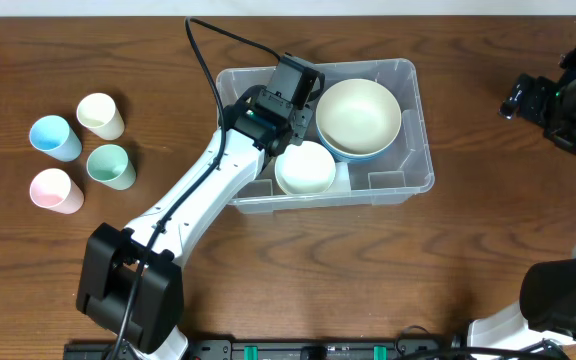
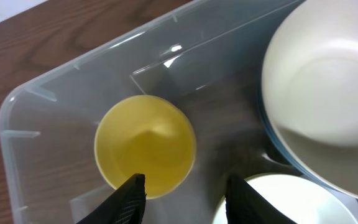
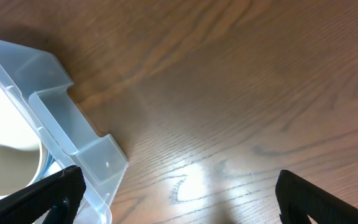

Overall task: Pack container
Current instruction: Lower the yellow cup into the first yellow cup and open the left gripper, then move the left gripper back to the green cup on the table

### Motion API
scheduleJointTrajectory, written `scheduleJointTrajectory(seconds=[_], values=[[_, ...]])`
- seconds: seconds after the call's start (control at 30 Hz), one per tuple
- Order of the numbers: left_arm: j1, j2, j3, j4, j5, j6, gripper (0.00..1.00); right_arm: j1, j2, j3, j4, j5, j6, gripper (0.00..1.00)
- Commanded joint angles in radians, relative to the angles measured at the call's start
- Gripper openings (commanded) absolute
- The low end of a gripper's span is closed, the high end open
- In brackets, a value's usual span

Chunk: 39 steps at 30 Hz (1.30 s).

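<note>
The clear plastic container [image 1: 415, 92] stands at the table's middle. Inside it a large cream bowl [image 1: 358, 113] sits stacked on a blue bowl, with a small white bowl [image 1: 304, 168] in front of them. My left gripper [image 1: 268, 115] hovers over the container's left part. In the left wrist view it [image 2: 185, 193] is open just above a yellow cup [image 2: 145, 148] that stands upright on the container floor [image 2: 55, 118]; the left finger overlaps the cup's rim. The overhead view hides this cup under the arm. My right gripper [image 1: 543, 103] is open and empty [image 3: 179, 193] over bare table, right of the container's corner [image 3: 61, 118].
Four pastel cups stand at the left of the table: cream [image 1: 100, 115], blue [image 1: 55, 137], green [image 1: 111, 166], pink [image 1: 55, 190]. The cream bowl [image 2: 328, 81] and white bowl [image 2: 278, 202] lie close to the right of my left gripper.
</note>
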Motion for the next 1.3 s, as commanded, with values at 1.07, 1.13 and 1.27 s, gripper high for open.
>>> scheduleJointTrajectory(seconds=[1.07, 1.13, 1.27], values=[[0.688, -0.045, 0.028, -0.41, 0.006, -0.223, 0.49, -0.001, -0.006, 0.012, 0.0, 0.0, 0.011, 0.99], [0.694, -0.034, 0.027, -0.41, 0.001, -0.223, 0.49, -0.001, -0.006, 0.012, 0.0, 0.0, 0.011, 0.99], [0.698, -0.002, 0.027, -0.411, 0.002, -0.223, 0.49, -0.001, -0.006, 0.012, 0.0, 0.0, 0.011, 0.99]])
